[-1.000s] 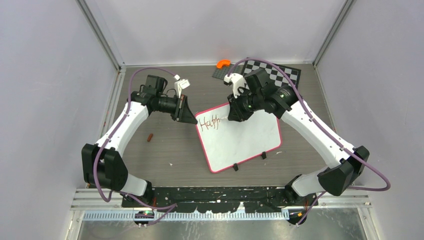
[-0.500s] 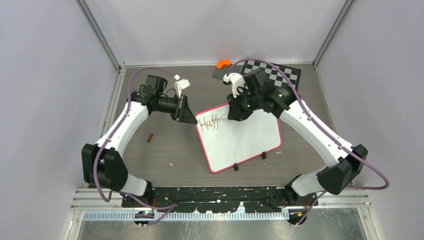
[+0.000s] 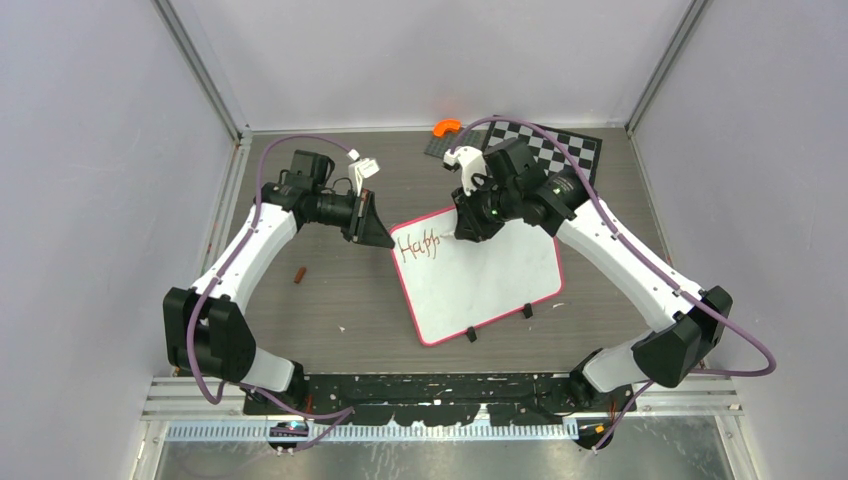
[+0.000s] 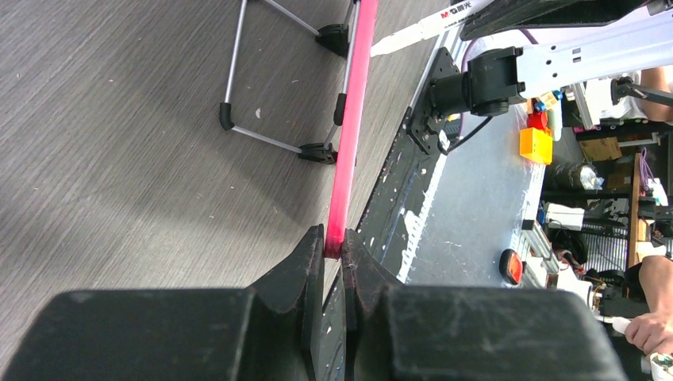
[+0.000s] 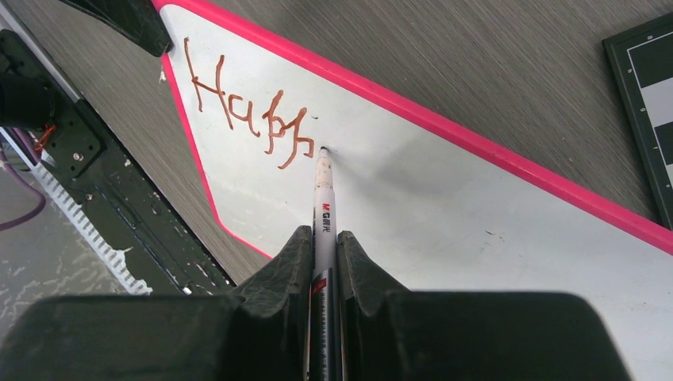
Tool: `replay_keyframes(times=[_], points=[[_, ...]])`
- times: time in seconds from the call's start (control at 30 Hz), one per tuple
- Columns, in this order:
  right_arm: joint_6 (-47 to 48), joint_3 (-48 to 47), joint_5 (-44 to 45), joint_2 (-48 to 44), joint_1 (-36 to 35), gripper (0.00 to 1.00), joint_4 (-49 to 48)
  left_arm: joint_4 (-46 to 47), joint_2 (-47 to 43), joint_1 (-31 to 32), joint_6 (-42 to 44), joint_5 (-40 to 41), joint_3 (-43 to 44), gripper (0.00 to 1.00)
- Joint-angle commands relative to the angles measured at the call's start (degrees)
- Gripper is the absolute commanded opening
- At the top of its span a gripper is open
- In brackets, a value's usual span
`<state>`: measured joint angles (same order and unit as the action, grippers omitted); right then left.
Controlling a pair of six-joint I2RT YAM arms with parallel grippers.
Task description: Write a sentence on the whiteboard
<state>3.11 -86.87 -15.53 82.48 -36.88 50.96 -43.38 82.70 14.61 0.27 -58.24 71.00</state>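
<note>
The whiteboard (image 3: 490, 280), white with a pink frame, lies tilted on the table in the top view. Its far left corner carries the start of the sentence (image 3: 418, 245), red-brown letters reading "Happ" (image 5: 246, 111). My left gripper (image 3: 385, 240) is shut on the board's pink frame (image 4: 353, 119) at that corner, the edge pinched between its fingertips (image 4: 334, 238). My right gripper (image 5: 324, 234) is shut on a white marker (image 5: 324, 206). The marker's tip touches the whiteboard (image 5: 444, 198) just right of the last "p".
A black-and-white chessboard (image 3: 555, 145) lies at the back right, with an orange piece (image 3: 446, 127) beside it. A small red-brown object (image 3: 299, 273) lies on the table left of the board. The board's wire legs (image 4: 270, 139) show in the left wrist view.
The right arm's wrist has shifted slightly to the left above the board. The writing still reads "Happ". The left arm has not moved.
</note>
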Motion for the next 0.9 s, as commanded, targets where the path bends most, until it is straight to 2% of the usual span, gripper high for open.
replay_keyframes(times=[0.0, 0.87], points=[[0.7, -0.9, 2.9, -1.4, 0.3, 0.00, -2.3, -0.2, -2.1, 0.3, -0.4, -2.4, 0.3, 0.00], [1.6, 2.8, 1.9, -2.8, -0.6, 0.00, -0.1, -0.2, -1.7, 0.3, -0.4, -2.4, 0.4, 0.00]])
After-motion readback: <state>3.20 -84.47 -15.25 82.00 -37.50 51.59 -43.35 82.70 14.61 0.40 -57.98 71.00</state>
